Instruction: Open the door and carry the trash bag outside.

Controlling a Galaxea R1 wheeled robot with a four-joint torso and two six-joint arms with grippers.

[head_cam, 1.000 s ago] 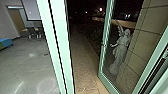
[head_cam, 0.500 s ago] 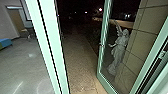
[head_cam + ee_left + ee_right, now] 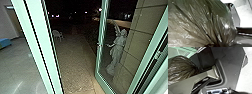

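Door (image 3: 99, 57) open before you, pale statue (image 3: 117, 50) behind its glass, trash bag (image 3: 205, 22) gathered, both jaws' state you cannot tell

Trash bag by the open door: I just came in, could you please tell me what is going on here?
The robot seems to be carrying the dark trash bag with its left arm; the bag's folds gather to a tight neck close to the left wrist camera. The glass door stands open, and the head view looks through the doorway onto a paved path in the dark. A pale statue stands behind the glass.
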